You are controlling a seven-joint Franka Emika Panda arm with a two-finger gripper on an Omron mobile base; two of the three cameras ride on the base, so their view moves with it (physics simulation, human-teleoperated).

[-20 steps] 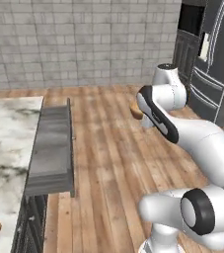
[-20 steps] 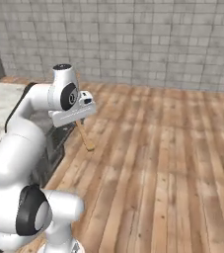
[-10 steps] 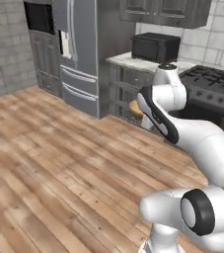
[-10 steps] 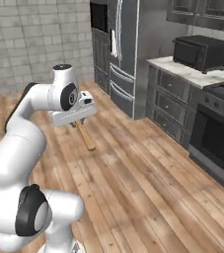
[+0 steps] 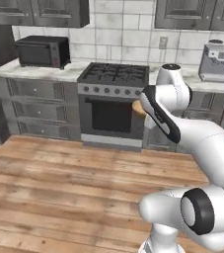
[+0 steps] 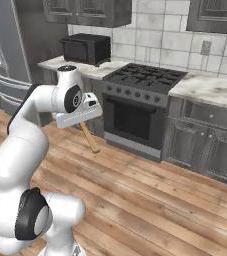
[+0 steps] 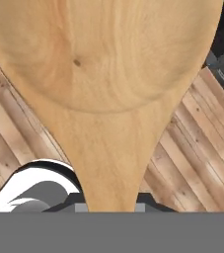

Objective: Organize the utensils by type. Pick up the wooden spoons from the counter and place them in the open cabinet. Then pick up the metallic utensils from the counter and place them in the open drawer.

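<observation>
A: Tool [image 6: 83, 119] status?

B: Clenched on a wooden spoon [image 7: 103, 84]. Hand view: the oval bowl sits close before the lens and the neck narrows down between the fingertips. Right base view: the slim handle slants down from under the tool over the plank floor [image 6: 150, 200], touching nothing.

A: Left base view?

B: A sliver of the tan bowl pokes out beside the forearm, in front of the oven door [image 5: 111, 116].

A: Where is the arm?

B: Over open floor, well apart from the far bench [image 6: 207, 90]. On that run stand a gas stove [image 5: 114, 74], a black microwave [image 5: 42, 51] and a coffee machine [image 5: 217, 62]. The dark wall cabinets [image 5: 39, 11] above are shut.

A: Other utensils?

B: None that I can make out.
</observation>
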